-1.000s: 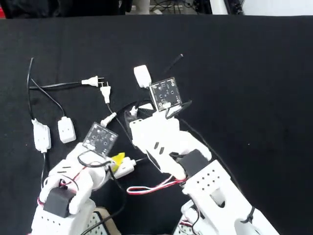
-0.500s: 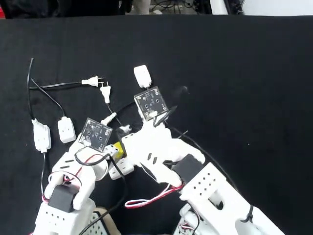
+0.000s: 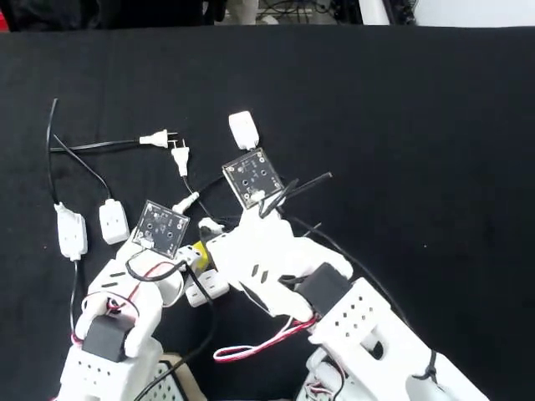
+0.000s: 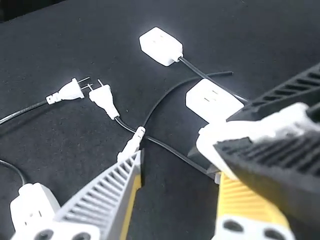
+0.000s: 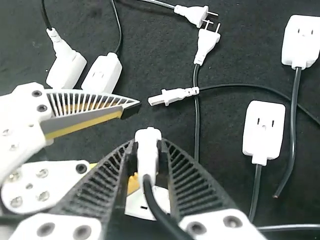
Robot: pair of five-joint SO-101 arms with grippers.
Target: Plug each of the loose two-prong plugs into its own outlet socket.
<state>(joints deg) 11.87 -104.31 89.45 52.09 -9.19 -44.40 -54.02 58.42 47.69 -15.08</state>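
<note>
My right gripper (image 5: 148, 137) is shut on a white plug (image 5: 148, 150) whose black cord trails back under it. In the high view the right gripper (image 3: 213, 227) sits just beside my left gripper (image 3: 196, 251). The left gripper (image 4: 177, 167) is open, and the held plug (image 4: 240, 135) is by its yellow-lined finger (image 4: 245, 205). Two loose two-prong plugs (image 3: 155, 139) (image 3: 180, 155) lie tip to tip at the far left. Free sockets: one far off (image 3: 243, 128), one at the left (image 3: 113, 221), and one near the grippers (image 5: 263, 130).
A small white connector (image 3: 185, 202) on a black cord lies just ahead of the grippers. At the far left a socket (image 3: 69, 232) has a plug in it. Black cords loop across the left half of the dark table (image 3: 418, 125).
The right arm has swung left and nearer with the plug, bringing it close to the left gripper. The left arm has shifted slightly forward.
</note>
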